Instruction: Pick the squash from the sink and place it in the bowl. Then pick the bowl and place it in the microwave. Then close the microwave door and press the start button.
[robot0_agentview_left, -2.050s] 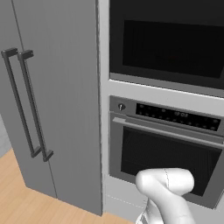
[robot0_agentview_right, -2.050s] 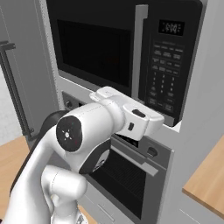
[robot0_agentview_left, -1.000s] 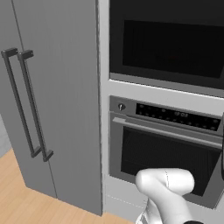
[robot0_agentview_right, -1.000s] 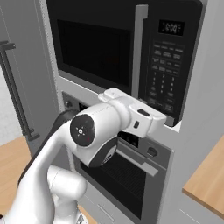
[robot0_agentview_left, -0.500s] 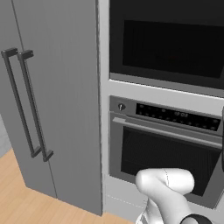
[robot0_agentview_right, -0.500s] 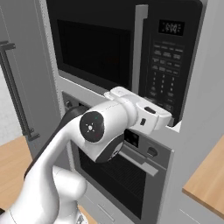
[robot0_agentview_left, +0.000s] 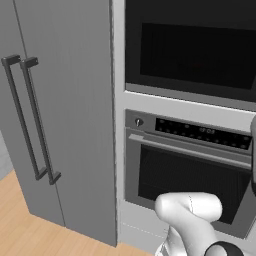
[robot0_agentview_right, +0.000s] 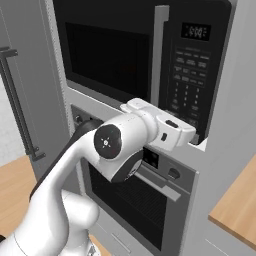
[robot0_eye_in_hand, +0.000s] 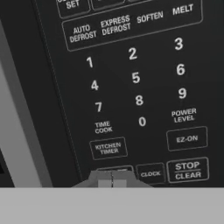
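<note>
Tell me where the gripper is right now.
In the hand view the shut gripper sits at the bottom row of the microwave keypad, just left of the CLOCK button and below KITCHEN TIMER.

arm: white Franka Panda arm (robot0_agentview_right: 75, 165) rises from lower left, elbow bent, forearm reaching forward
gripper: two-finger gripper (robot0_eye_in_hand: 112, 179), jaws closed together, empty

Microwave keypad (robot0_eye_in_hand: 135, 87): digits 0–9, AUTO DEFROST, EXPRESS DEFROST, SOFTEN, MELT, POWER LEVEL, STOP CLEAR (top row cropped).
</note>
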